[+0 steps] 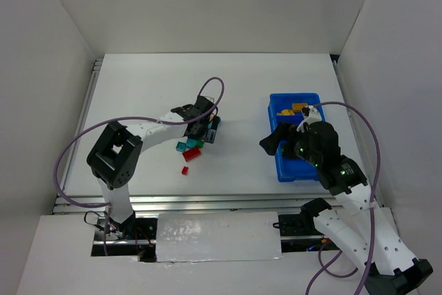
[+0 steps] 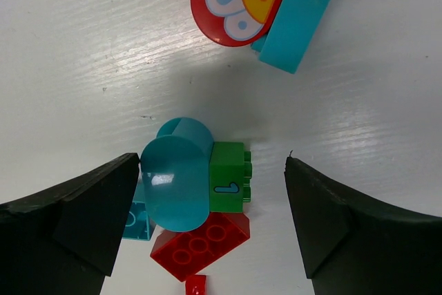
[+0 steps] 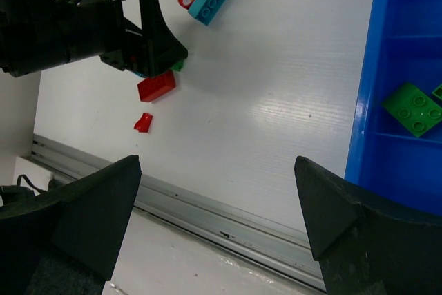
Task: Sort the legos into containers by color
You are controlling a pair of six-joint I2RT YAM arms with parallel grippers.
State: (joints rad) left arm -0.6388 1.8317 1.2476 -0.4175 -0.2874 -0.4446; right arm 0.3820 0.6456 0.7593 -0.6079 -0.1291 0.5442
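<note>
Left gripper [image 2: 213, 167] stands spread, straddling the cyan dome [image 2: 176, 184]. Note that the dome covers part of your green brick [image 2: 229, 186] and red brick [image 2: 202, 245]. Right gripper [image 3: 217, 164] is spread too, empty.

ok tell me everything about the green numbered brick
Small glossy plastic green brick, a cyan-outlined 1 on its top face, studs pointing sideways. It rests on the white table, a rounded cyan piece against one side, a red brick at its lower edge, untouched between the fingers of the open left gripper.
</note>
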